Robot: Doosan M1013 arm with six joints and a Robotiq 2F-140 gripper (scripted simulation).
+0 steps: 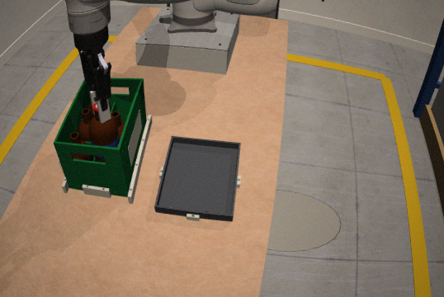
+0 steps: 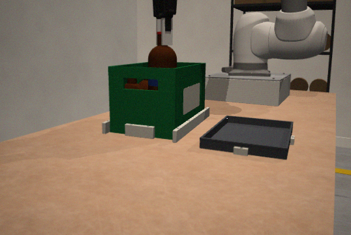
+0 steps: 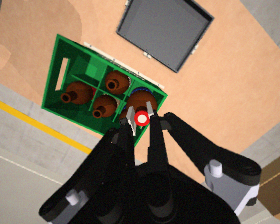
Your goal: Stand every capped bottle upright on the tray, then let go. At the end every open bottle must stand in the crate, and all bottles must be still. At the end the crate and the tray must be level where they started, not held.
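Observation:
My gripper (image 1: 101, 109) is shut on the neck of a brown bottle with a red cap (image 3: 141, 118). The capped bottle (image 2: 162, 55) (image 1: 101, 141) hangs upright, its shoulders above the rim of the green crate and its lower part still inside. It also shows in the top view (image 1: 103, 128). Four open brown bottles (image 3: 97, 96) stand in other cells of the crate (image 3: 101, 91). The dark grey tray (image 1: 199, 177) lies empty on the table to the right of the crate; it also shows in the wrist view (image 3: 165, 29) and the exterior view (image 2: 249, 136).
The crate (image 2: 157, 98) and the tray sit between small pale locating blocks (image 1: 96, 190). The robot's base block (image 1: 189, 42) stands behind them on the table. A shelf rack (image 2: 280, 7) stands behind the base.

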